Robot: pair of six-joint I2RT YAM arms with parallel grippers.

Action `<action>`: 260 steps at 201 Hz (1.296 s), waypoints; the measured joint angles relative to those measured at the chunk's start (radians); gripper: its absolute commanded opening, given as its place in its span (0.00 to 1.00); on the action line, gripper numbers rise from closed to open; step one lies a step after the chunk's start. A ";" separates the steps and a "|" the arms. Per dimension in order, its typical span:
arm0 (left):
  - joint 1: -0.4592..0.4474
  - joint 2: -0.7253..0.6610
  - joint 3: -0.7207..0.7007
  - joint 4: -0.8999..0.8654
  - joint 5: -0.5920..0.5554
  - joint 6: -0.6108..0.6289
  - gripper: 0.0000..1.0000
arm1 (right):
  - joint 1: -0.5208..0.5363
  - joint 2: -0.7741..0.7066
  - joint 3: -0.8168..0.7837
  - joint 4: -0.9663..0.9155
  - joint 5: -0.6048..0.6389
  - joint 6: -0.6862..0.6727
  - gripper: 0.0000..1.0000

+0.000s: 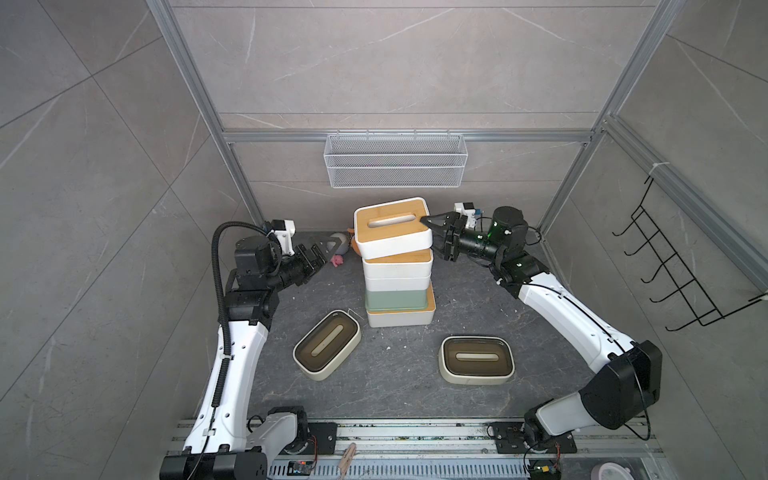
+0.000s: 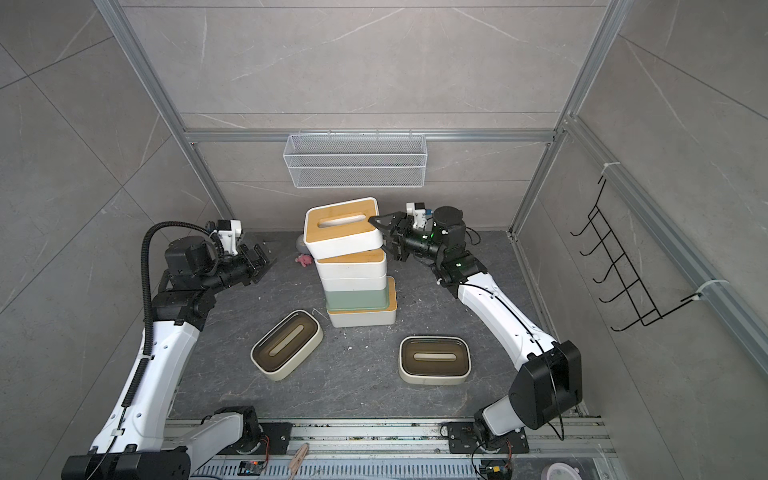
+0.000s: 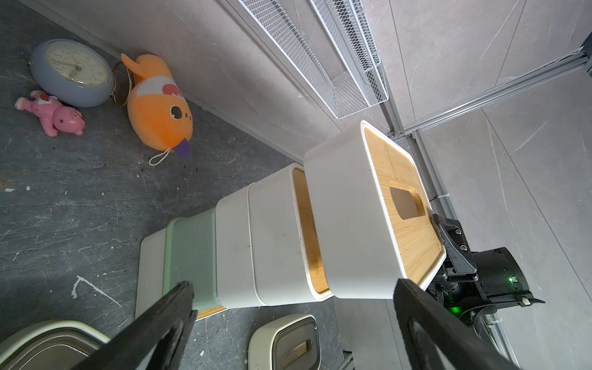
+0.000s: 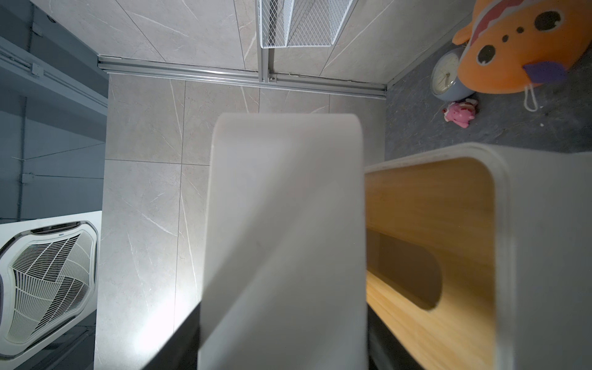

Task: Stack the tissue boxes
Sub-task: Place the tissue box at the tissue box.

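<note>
A stack of tissue boxes stands mid-floor: a white box with a bamboo lid point(image 1: 401, 318) at the bottom, a mint green one point(image 1: 395, 300) point(image 3: 192, 256) on it, then two white ones. Over them, tilted, hangs another white box with a bamboo lid point(image 1: 395, 245) point(image 2: 345, 243) point(image 3: 352, 224) point(image 4: 285, 208). My right gripper point(image 1: 434, 237) point(image 2: 383, 237) point(image 4: 283, 320) is shut on its right end, one finger on the lid and one beneath. My left gripper point(image 1: 320, 253) point(image 2: 262, 259) point(image 3: 294, 285) stands open to the left of the stack, holding nothing. Two cream boxes with dark-brown lids point(image 1: 327, 345) point(image 1: 476, 359) lie on the floor in front.
A white wire basket point(image 1: 395, 160) hangs on the back wall above the stack. An orange fish toy point(image 3: 160, 105), a clock point(image 3: 72, 72) and a pink pig toy point(image 3: 53, 112) lie at the back left. A black hook rack point(image 1: 673, 266) is on the right wall.
</note>
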 measured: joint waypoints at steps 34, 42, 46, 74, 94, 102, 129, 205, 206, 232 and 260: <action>0.000 0.000 -0.002 0.000 0.000 0.002 1.00 | 0.000 0.000 -0.004 -0.014 0.000 -0.005 0.26; 0.000 0.000 -0.002 0.000 0.000 0.002 1.00 | 0.000 0.000 -0.004 -0.018 0.000 -0.008 0.27; 0.000 0.000 -0.002 0.000 0.000 0.003 1.00 | 0.000 0.000 -0.004 -0.021 0.000 -0.008 0.27; 0.000 0.000 -0.002 0.000 0.000 0.007 1.00 | 0.000 0.001 -0.004 -0.032 0.003 -0.023 0.31; 0.000 0.000 -0.002 0.000 0.000 0.008 1.00 | 0.000 0.002 -0.004 -0.039 0.006 -0.028 0.33; 0.000 0.000 -0.002 0.000 0.000 0.009 1.00 | 0.000 0.002 -0.004 -0.041 0.007 -0.030 0.36; 0.000 0.000 -0.002 0.000 0.000 0.011 1.00 | 0.000 0.002 -0.004 -0.042 0.008 -0.034 0.45; 0.000 0.016 -0.002 0.000 0.000 0.016 1.00 | 0.000 0.002 0.003 -0.093 0.024 -0.076 0.78; 0.000 0.016 -0.002 0.000 0.000 0.016 1.00 | 0.000 0.002 0.003 -0.095 0.024 -0.078 0.78; 0.000 0.016 -0.002 0.000 0.000 0.018 1.00 | 0.001 0.002 0.018 -0.135 0.031 -0.106 0.81; 0.000 0.016 -0.002 0.000 0.000 0.024 1.00 | 0.001 0.002 0.049 -0.199 0.040 -0.146 0.83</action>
